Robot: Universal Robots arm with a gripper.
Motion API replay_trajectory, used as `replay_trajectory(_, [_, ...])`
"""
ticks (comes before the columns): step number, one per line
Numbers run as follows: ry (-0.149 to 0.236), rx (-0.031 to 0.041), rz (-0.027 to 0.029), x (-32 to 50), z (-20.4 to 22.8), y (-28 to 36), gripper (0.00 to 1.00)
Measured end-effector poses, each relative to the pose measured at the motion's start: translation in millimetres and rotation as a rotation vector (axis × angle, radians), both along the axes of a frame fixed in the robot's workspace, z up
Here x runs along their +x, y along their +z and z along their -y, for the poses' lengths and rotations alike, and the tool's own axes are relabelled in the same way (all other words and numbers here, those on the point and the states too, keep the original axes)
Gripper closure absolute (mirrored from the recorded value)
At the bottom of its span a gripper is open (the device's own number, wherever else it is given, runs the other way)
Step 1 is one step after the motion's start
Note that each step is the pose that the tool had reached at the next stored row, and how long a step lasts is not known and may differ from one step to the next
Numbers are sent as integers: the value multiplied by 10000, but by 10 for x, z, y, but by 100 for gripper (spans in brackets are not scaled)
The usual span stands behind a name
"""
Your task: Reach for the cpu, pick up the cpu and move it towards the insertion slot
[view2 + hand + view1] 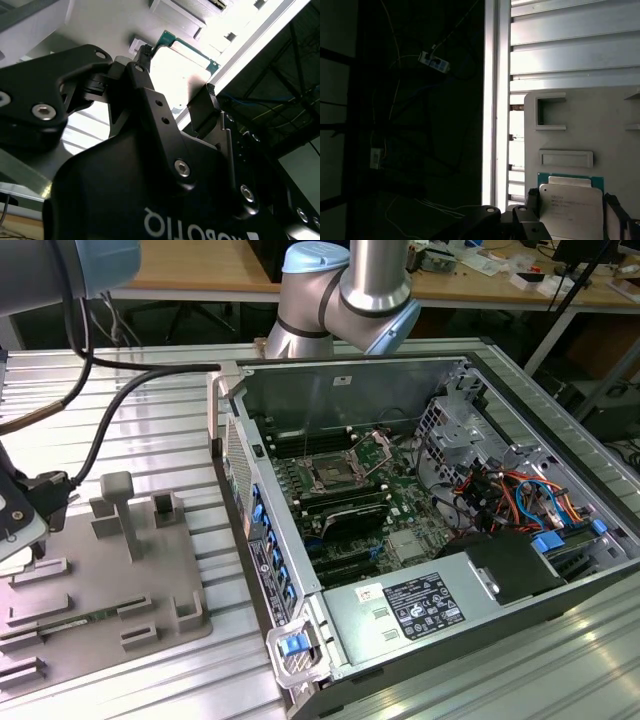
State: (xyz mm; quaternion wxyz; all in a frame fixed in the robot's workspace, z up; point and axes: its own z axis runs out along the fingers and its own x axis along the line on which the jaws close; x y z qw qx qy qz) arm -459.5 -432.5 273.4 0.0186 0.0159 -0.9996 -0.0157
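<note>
Silvery-white on the top of the small flat square metal cpu point(570, 207), with a thin green rim. Matt black throughout on the claw point(177, 72). Plain light grey on the plastic fixture tray point(160, 615). Bright silver with parallel ribbed grooves on the aluminium bench point(150, 420). Green on the motherboard point(405, 510); steel-grey frame and dark centre on the square insertion slot point(330, 477). Orange, red and blue on the cable bundle point(505, 495). Blue on the case latch tab point(291, 645).

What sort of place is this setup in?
Likely a robotics lab bench for PC assembly trials: an open computer case on a slotted aluminium table, a grey fixture tray beside it, and cluttered wooden desks behind the robot arm.
</note>
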Motion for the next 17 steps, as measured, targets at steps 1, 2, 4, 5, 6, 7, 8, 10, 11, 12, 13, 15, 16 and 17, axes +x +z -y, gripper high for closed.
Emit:
replay_trajectory(1, [0,0,0,0,0,6,45])
replay_trajectory(2, [0,0,0,0,0,13,45])
replay_trajectory(4, [0,0,0,0,0,32,45])
replay_trajectory(5, [0,0,0,0,0,41,45])
replay_trajectory(6, [0,0,1,0,0,47,45])
replay_trajectory(7, [0,1,1,0,0,51,45])
replay_trajectory(8, [0,0,0,0,0,57,45])
replay_trajectory(10, [0,2,1,0,0,67,45])
replay_trajectory(11, [0,2,2,0,0,70,45])
replay_trajectory(12, [0,1,0,0,0,76,45])
replay_trajectory(13, [0,0,0,0,0,84,45])
replay_trajectory(15, [0,1,1,0,0,102,45])
replay_trajectory(16, [0,1,0,0,0,108,45])
replay_trajectory(17, [0,1,0,0,0,114,45])
